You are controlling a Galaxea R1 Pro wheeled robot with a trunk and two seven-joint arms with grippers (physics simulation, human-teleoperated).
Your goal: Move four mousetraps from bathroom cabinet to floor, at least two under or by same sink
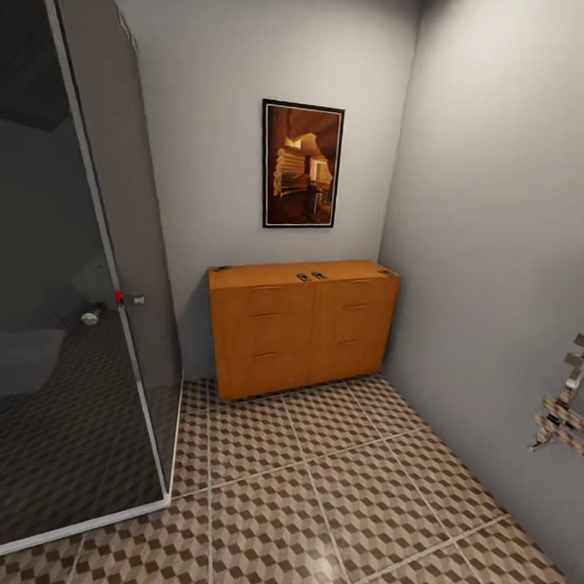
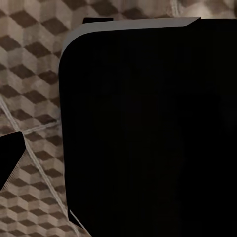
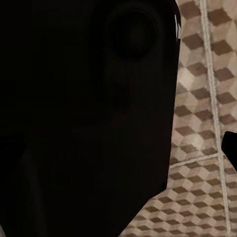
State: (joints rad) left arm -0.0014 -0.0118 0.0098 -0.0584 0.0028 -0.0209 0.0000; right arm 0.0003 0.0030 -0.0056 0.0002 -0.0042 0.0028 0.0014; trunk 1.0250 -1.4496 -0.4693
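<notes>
A: Where's the cabinet (image 1: 301, 326) sitting?

B: Head view is showing it against the back wall, in the corner by the right wall. Orange-brown, drawer fronts with thin bar handles, all looking closed. A framed picture (image 1: 301, 166) is hanging on the wall above it.

A: Mousetraps?

B: Small dark-and-brown bits are lying on the cabinet top. A pair (image 1: 310, 277) is sitting side by side near the middle of the top, one (image 1: 222, 268) is lying at the left end, one (image 1: 385, 272) at the right end. Too small to confirm details, but they're reading as the traps.

A: Floor?

B: The bathroom floor (image 1: 317, 505) is showing cube-pattern tiles with pale grout, running from the cabinet toward the camera. A dark glass shower enclosure (image 1: 88, 300) is standing on the left, with a white rail along its base. A chrome fixture (image 1: 567, 406) is sticking out of the right wall.

A: Grippers?

B: Can't tell on either one. Left wrist view is looking past a big black rounded body (image 2: 148, 128) onto floor tiles. Right wrist view is doing the same, with a dark housing (image 3: 84, 113) in front of tiles. Fingers aren't identifiable, so spread or pressed together is unknown for both.
</notes>
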